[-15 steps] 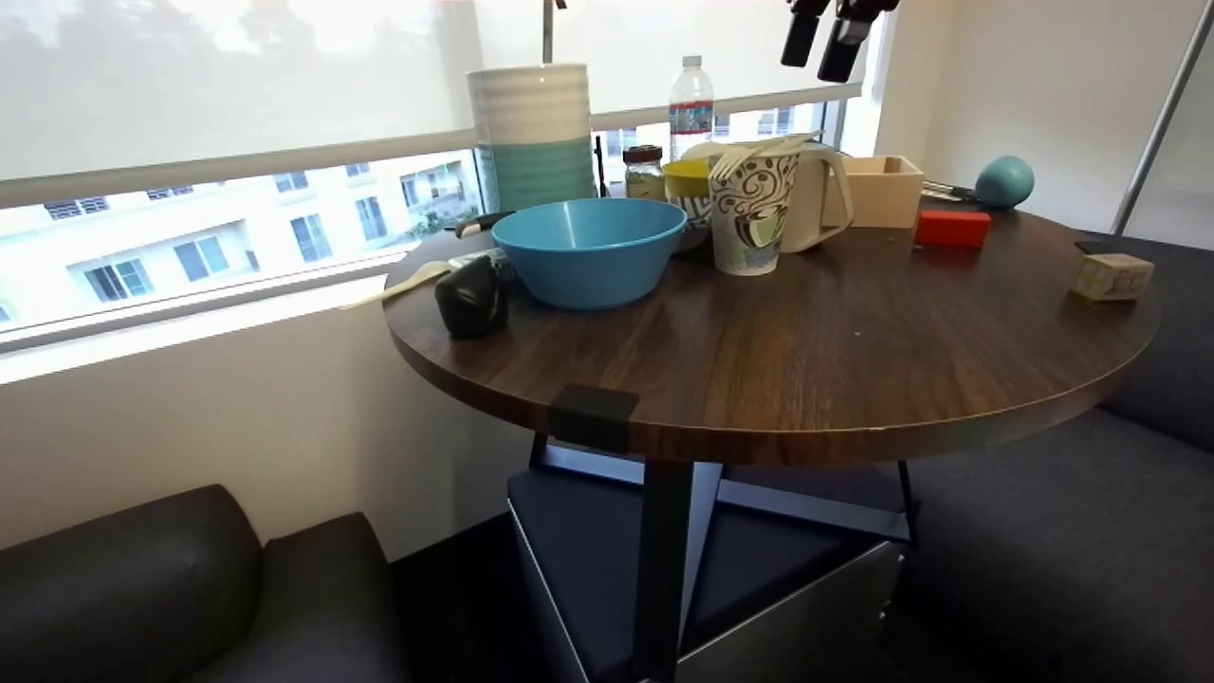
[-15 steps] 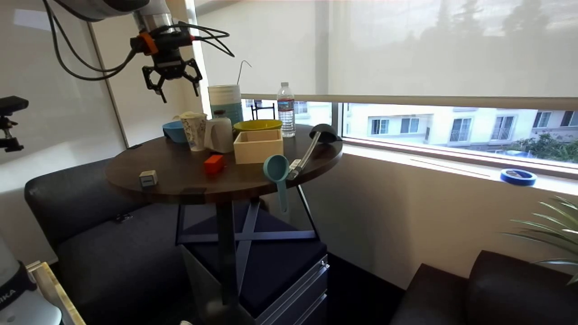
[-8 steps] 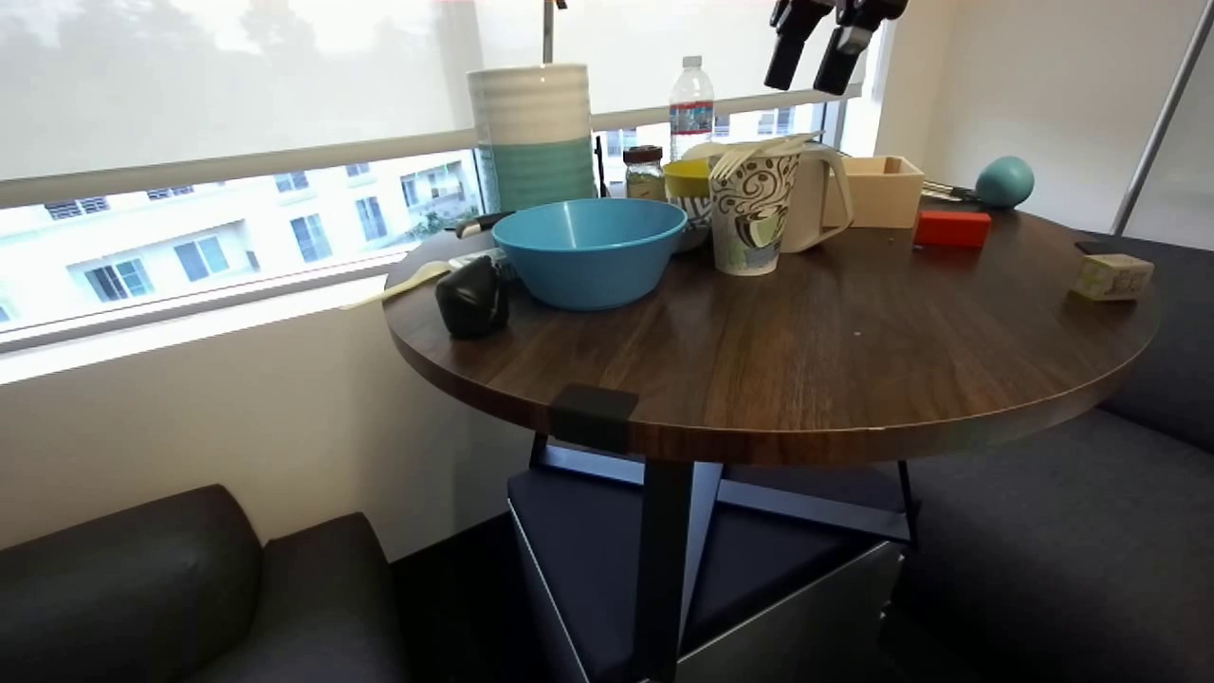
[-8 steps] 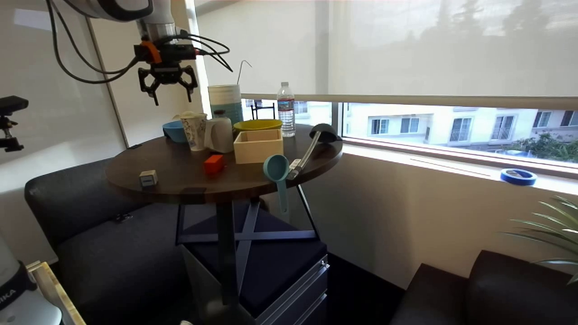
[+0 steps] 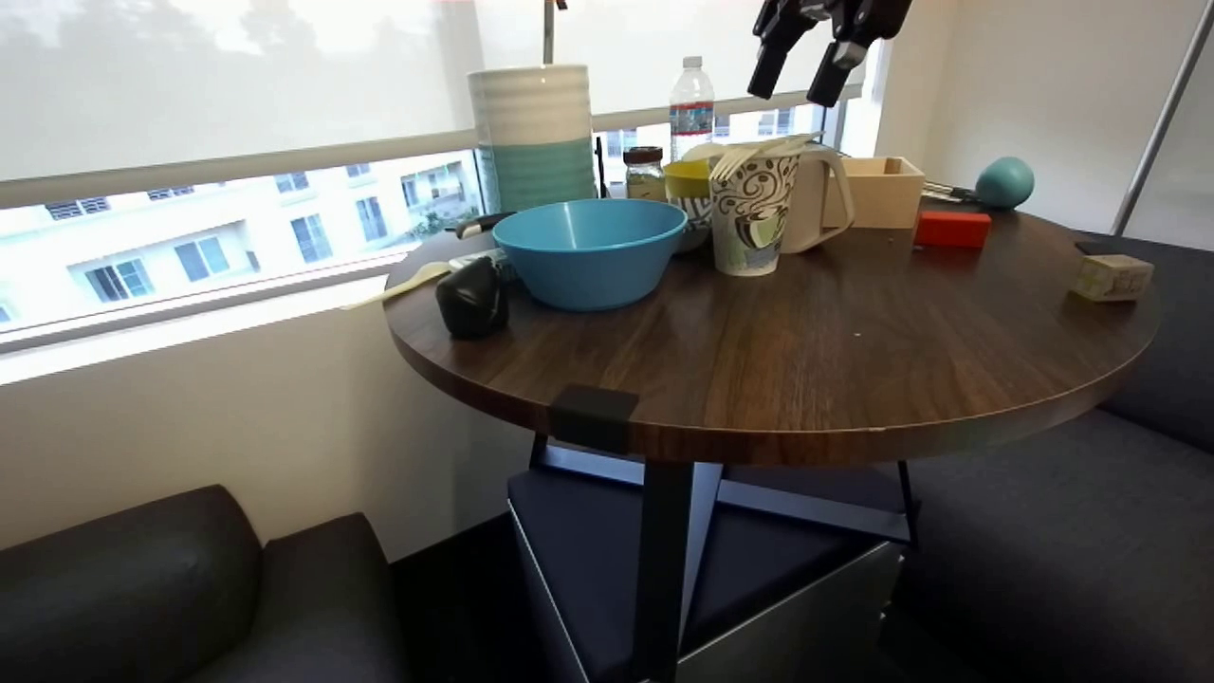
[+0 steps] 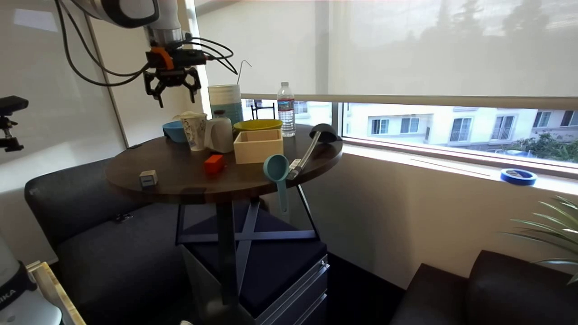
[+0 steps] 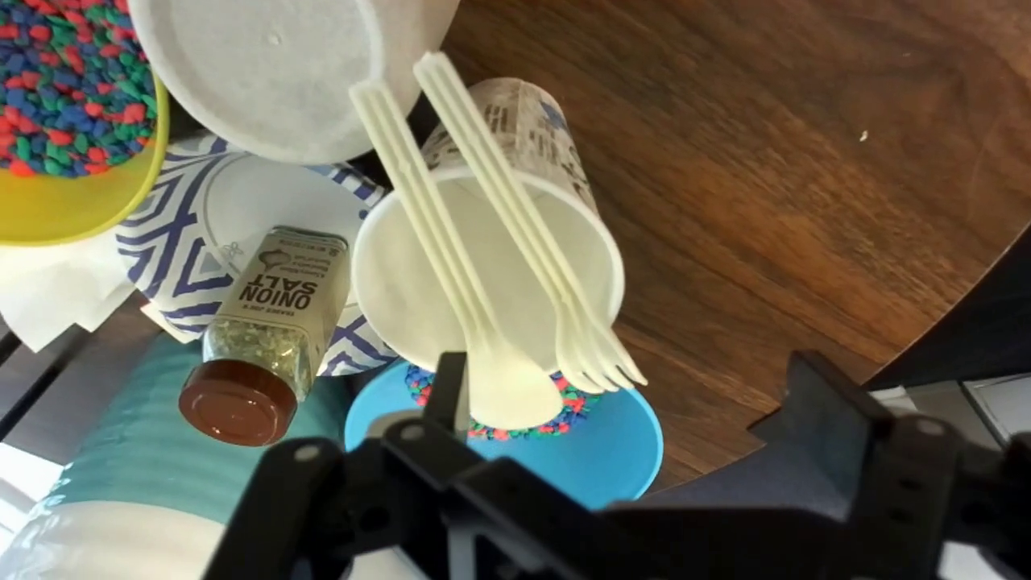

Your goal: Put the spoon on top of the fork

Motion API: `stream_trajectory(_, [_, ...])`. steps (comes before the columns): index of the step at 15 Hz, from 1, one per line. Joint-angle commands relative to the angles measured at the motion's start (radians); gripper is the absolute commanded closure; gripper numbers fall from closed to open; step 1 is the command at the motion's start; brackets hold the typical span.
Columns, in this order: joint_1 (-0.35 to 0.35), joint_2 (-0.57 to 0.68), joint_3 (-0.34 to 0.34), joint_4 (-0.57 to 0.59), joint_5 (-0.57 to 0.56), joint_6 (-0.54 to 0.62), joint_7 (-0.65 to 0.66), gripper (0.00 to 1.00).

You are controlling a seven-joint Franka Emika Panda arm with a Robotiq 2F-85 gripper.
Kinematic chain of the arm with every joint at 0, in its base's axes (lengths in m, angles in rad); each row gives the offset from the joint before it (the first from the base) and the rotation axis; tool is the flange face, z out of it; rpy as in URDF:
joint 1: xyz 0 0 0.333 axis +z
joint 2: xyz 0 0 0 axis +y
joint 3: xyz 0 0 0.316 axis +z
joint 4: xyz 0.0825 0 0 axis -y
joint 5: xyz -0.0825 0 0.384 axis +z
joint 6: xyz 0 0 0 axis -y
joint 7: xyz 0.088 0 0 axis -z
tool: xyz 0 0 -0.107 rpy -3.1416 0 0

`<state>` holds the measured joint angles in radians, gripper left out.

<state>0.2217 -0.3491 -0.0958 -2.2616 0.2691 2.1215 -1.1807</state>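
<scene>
Hanging well above the bench [image 5: 967, 341] in both exterior views, the claw [image 7: 632, 391] has its fingers wide apart and grips nothing. The plastic spoon [image 7: 463, 282] and plastic fork [image 7: 518, 213] lie side by side, nearly parallel, across the mouth of the paper cup [image 7: 495, 266], spoon head and tines reaching past its rim on the side of the blue bowl [image 7: 608, 463]. The grasp turns on the spoon's lie: in the wrist view its long axis slants from the handle end at upper left down toward the claw, its head beside the finger at that picture's left, the fork nearer mid-gap. The fingers should close roughly across the handle, so the claw probably needs to shift leftward there and up the handle before descending, one finger fitting the narrow space between spoon and fork.
</scene>
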Motion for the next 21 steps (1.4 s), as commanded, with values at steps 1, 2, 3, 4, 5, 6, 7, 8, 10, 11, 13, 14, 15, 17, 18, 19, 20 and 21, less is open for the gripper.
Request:
stream_trajectory(1, [-0.014, 0.052, 0.015, 0.016, 0.029, 0.051, -0.033, 0.00])
stream_trajectory(2, [-0.017, 0.065, 0.016, 0.021, 0.026, 0.066, -0.032, 0.00])
stream_trajectory(3, [-0.020, 0.079, 0.014, 0.029, 0.027, 0.079, -0.032, 0.00])
stream_trajectory(4, [-0.022, 0.089, 0.014, 0.037, 0.028, 0.090, -0.032, 0.00])
stream_trajectory(5, [-0.023, 0.099, 0.013, 0.043, 0.032, 0.097, -0.037, 0.00])
stream_trajectory(6, [-0.026, 0.108, 0.015, 0.054, 0.030, 0.103, -0.034, 0.00])
stream_trajectory(7, [-0.030, 0.117, 0.015, 0.061, 0.028, 0.107, -0.038, 0.02])
stream_trajectory(8, [-0.033, 0.124, 0.015, 0.068, 0.029, 0.111, -0.040, 0.06])
stream_trajectory(10, [-0.041, 0.133, 0.017, 0.078, 0.023, 0.112, -0.042, 0.19])
stream_trajectory(11, [-0.046, 0.136, 0.017, 0.080, 0.020, 0.111, -0.042, 0.25])
stream_trajectory(13, [-0.053, 0.141, 0.019, 0.084, 0.017, 0.110, -0.042, 0.33])
stream_trajectory(14, [-0.056, 0.143, 0.020, 0.084, 0.016, 0.110, -0.044, 0.35])
stream_trajectory(15, [-0.059, 0.145, 0.021, 0.086, 0.016, 0.112, -0.045, 0.41])
stream_trajectory(17, [-0.062, 0.148, 0.023, 0.087, 0.017, 0.112, -0.050, 0.36])
stream_trajectory(18, [-0.063, 0.148, 0.024, 0.086, 0.017, 0.111, -0.052, 0.34])
stream_trajectory(19, [-0.065, 0.149, 0.025, 0.086, 0.017, 0.110, -0.054, 0.32])
stream_trajectory(20, [-0.065, 0.149, 0.025, 0.086, 0.018, 0.108, -0.057, 0.32])
stream_trajectory(21, [-0.066, 0.150, 0.026, 0.086, 0.019, 0.108, -0.059, 0.32])
